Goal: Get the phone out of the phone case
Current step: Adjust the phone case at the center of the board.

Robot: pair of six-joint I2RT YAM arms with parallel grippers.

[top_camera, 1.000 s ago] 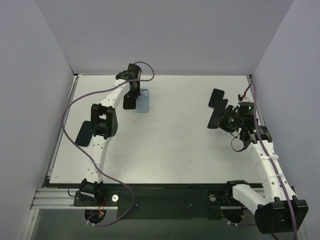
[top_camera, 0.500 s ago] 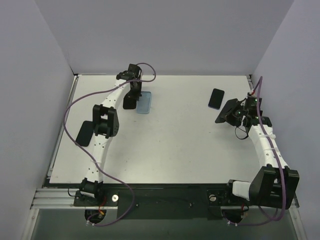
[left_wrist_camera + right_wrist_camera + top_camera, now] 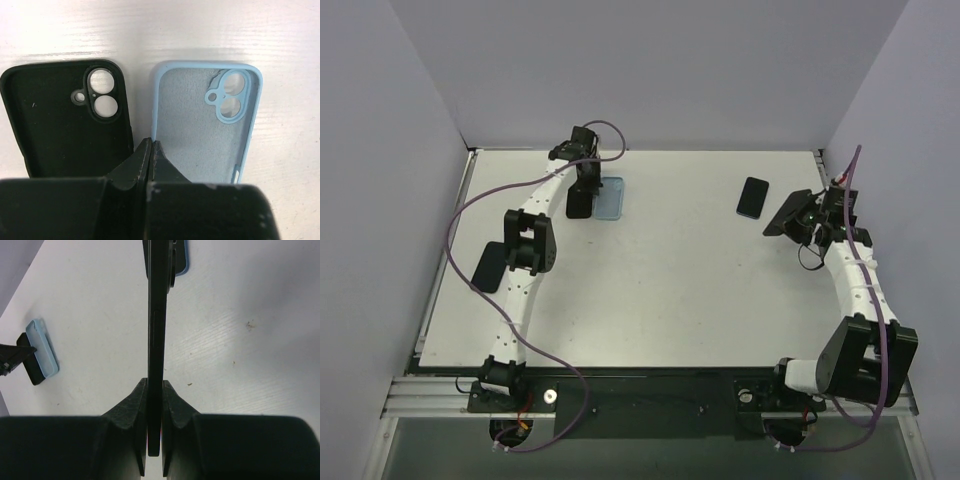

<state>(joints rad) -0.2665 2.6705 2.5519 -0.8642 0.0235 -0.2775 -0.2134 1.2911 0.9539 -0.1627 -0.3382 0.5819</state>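
Note:
An empty black case [image 3: 60, 120] and an empty light-blue case [image 3: 200, 125] lie side by side, insides up, at the table's back left. They also show in the top view, black case [image 3: 577, 206] and blue case [image 3: 611, 201]. My left gripper [image 3: 150, 143] is shut, its tips over the gap between the cases at the blue case's edge; in the top view it is the left gripper [image 3: 584, 188]. My right gripper [image 3: 154, 386] is shut on a thin black phone [image 3: 156, 315], seen edge-on; the top view shows the gripper [image 3: 800, 216] holding the phone [image 3: 782, 216] above the table's right side.
A second dark phone with a blue rim [image 3: 753, 197] lies flat on the white table [image 3: 660, 290], just left of the held phone; it shows beyond it in the right wrist view [image 3: 181, 262]. Grey walls close the back and sides.
My right arm has swung right and back toward the wall, carrying the black phone away from the phone on the table. My left gripper has shifted only slightly beside the cases.

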